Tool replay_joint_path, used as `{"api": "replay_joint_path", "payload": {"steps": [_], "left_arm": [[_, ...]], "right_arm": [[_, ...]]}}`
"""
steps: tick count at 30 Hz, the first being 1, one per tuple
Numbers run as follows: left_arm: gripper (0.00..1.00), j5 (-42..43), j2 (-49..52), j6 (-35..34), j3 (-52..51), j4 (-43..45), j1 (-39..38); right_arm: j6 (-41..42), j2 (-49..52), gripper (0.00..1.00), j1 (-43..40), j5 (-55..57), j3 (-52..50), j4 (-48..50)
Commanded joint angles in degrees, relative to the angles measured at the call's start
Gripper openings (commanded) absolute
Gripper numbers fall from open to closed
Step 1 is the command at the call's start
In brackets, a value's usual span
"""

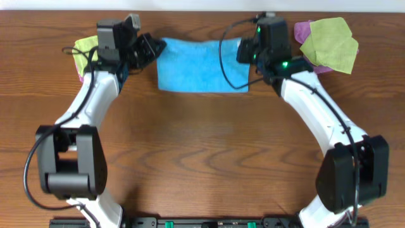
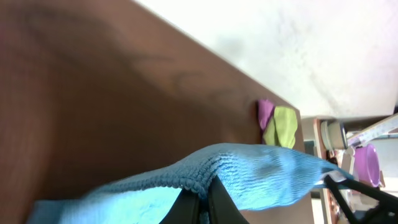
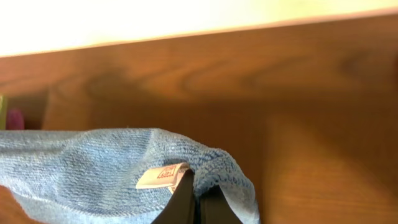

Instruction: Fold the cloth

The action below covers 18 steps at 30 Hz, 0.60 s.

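The bright blue cloth (image 1: 199, 65) is held up over the far middle of the table, folded into a wide rectangle. My left gripper (image 1: 150, 47) is shut on its far left corner; in the left wrist view the cloth (image 2: 261, 174) drapes over the closed fingers (image 2: 204, 200). My right gripper (image 1: 248, 50) is shut on the far right corner; in the right wrist view the cloth (image 3: 93, 168) with a white tag (image 3: 163, 176) wraps over the closed fingers (image 3: 198, 193).
A lime-green cloth over a purple one (image 1: 329, 43) lies at the far right corner. Another lime-green cloth with purple under it (image 1: 83, 50) lies at the far left, partly under my left arm. The table's far edge runs just behind the cloths.
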Motion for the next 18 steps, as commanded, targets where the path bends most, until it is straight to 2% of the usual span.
{"api": "replay_joint_path", "payload": {"steps": [1,6,11,18], "left_arm": [[0.06,-0.04,1.81,-0.17,6.67,0.44,0.07],[0.06,0.07,2.97,0.02,12.15,-0.04,0.07],[0.06,3.21,2.95,0.59,12.83,-2.10,0.09],[0.06,5.86,2.95,5.03,12.83,-10.47,0.17]], "right_arm": [[-3.13,1.77,0.01,-1.64,1.62,5.42,-0.13],[-4.70,2.10,0.01,-1.81,1.55,8.13,-0.48],[-5.27,2.08,0.01,-1.31,1.40,8.48,-3.50],[-5.79,1.11,0.01,-0.15,1.40,8.48,-6.49]]}}
